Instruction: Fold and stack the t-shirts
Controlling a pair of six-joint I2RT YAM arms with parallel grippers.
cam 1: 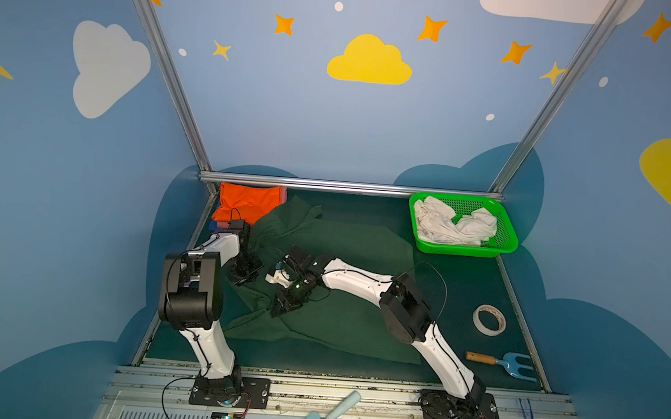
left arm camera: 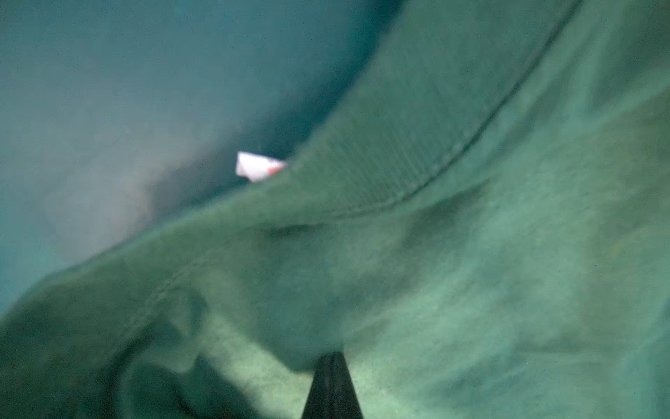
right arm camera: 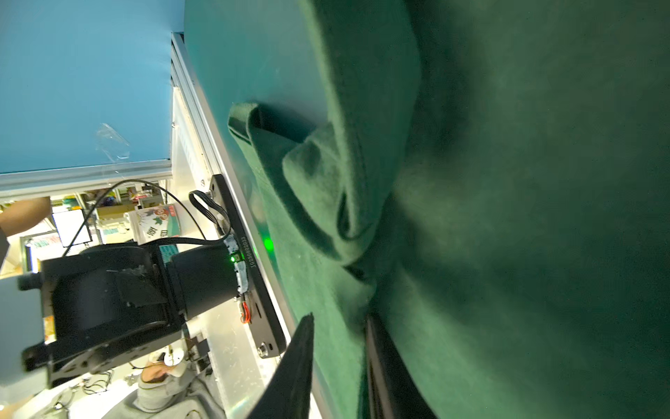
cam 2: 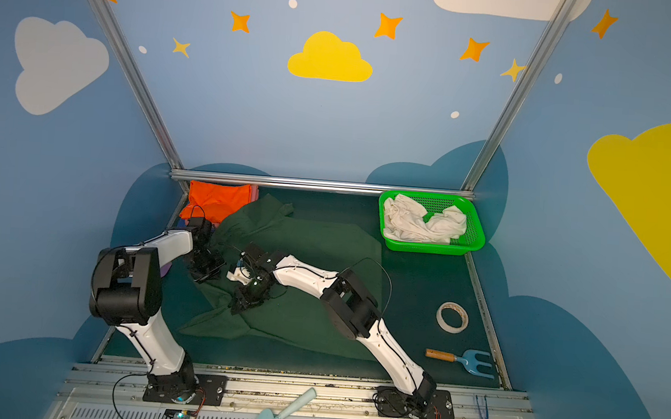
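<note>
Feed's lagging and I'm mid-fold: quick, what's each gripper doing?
Left gripper: shut, pinching the dark green t-shirt.
Right gripper: open, jaws astride a fold of that shirt, not clamped.

Your left fingers (cam 1: 245,275) and right fingers (cam 1: 283,306) are both down on the rumpled green shirt (cam 1: 344,235), near each other. Just beyond your left fingers the orange shirt (cam 1: 249,202) lies flat. Well away from your right fingers, a basket (cam 1: 464,250) holds a crumpled white shirt (cam 1: 450,226).
</note>
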